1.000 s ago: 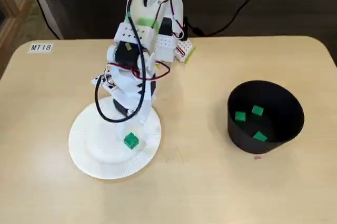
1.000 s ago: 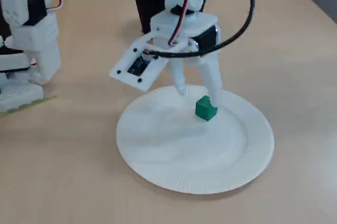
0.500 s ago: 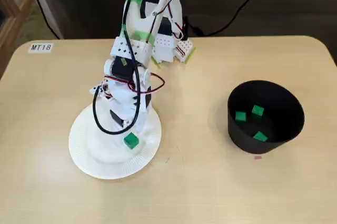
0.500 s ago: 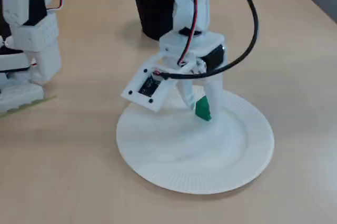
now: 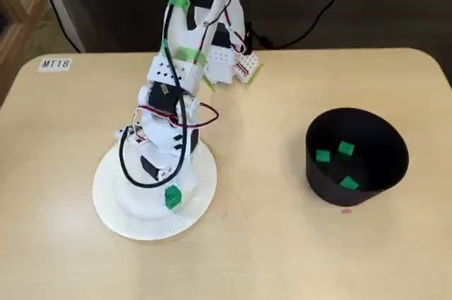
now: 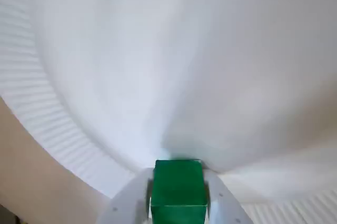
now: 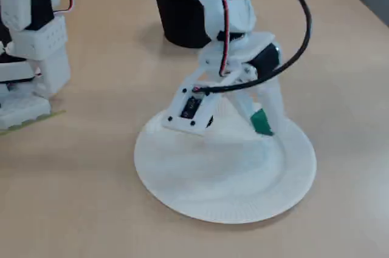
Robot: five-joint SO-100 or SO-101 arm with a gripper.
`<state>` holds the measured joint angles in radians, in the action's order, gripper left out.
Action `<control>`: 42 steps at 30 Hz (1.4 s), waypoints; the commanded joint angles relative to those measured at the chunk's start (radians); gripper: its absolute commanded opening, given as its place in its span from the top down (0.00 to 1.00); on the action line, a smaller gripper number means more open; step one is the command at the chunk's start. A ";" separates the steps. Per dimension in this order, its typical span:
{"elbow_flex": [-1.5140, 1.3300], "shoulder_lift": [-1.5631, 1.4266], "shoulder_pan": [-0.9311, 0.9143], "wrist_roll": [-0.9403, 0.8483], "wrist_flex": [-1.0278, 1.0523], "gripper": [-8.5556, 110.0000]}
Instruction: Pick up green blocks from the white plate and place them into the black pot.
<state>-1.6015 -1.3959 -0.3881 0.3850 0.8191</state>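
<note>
Gripper [image 7: 262,123] is clamped on one green block [image 6: 178,188], a finger pressed to each side, over the white plate [image 7: 200,179]. Three other green blocks [image 5: 323,156] lie inside the black pot [image 5: 321,186], well apart from the plate on the table [image 5: 268,243].

Even bright light, soft focus

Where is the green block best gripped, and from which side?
On two opposite flat side faces, coming down from above: the green block is a small cube with parallel sides, and the white plate lies beneath it.
</note>
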 commanded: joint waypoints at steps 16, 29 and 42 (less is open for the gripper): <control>-0.436 -0.772 0.689 -0.238 -0.517 0.95; -0.828 -0.792 0.931 -0.327 -0.819 0.95; -0.914 -0.813 1.065 -0.364 -0.842 0.75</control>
<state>-2.5157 -2.1706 0.6765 0.0430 -0.0046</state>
